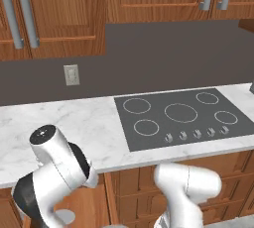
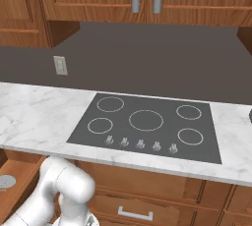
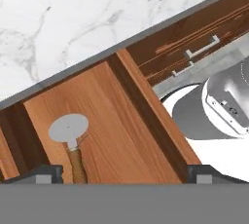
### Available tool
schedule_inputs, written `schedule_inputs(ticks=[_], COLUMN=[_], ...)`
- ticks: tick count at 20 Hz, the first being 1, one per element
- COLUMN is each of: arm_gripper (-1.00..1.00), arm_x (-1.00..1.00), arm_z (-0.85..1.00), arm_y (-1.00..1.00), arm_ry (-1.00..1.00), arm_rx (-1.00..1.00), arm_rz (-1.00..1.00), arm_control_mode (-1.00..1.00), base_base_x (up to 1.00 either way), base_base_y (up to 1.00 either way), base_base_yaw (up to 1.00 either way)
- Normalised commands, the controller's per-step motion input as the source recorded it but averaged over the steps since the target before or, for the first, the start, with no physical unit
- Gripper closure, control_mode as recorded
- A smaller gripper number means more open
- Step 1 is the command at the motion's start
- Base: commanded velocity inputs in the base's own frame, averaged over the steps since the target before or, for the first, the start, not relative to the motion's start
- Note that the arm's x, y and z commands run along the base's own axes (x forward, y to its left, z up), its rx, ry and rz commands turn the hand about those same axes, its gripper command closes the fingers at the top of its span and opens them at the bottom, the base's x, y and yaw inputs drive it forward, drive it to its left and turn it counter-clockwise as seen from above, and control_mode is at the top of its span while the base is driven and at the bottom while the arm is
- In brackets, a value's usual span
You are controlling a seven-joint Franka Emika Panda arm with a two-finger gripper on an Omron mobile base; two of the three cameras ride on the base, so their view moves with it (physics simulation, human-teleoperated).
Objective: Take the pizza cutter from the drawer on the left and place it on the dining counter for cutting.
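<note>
Even, flat rendered light, no glare, soft shade under cabinets, low-res, slightly soft edges, no distortion

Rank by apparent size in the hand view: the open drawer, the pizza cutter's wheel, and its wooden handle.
1. The drawer, by far the largest.
2. The pizza cutter wheel, a broad grey disc.
3. Its wooden handle, narrower than the wheel; its lower end is cut off at the frame's bottom, so its full length is unsure.

You face a white grey-veined marble counter (image 1: 74, 123) with an inset black cooktop (image 2: 145, 124), dark grey wall (image 2: 162, 60) behind, reddish-brown wood cabinets (image 1: 64, 14) above.
</note>
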Motion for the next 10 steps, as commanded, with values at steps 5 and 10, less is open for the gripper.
schedule_inputs(ticks=[5, 10], arm_gripper=[-1.0, -1.0], arm_x=[0.01, 0.0], arm_z=[-0.72, -0.31], arm_y=[0.23, 0.35], arm_ry=[0.0, 0.0], arm_rx=[0.2, 0.28], arm_rz=[0.19, 0.27], arm_control_mode=[-1.0, -1.0], base_base_x=[0.0, 0.0], base_base_y=[0.0, 0.0], base_base_yaw=[0.0, 0.0])
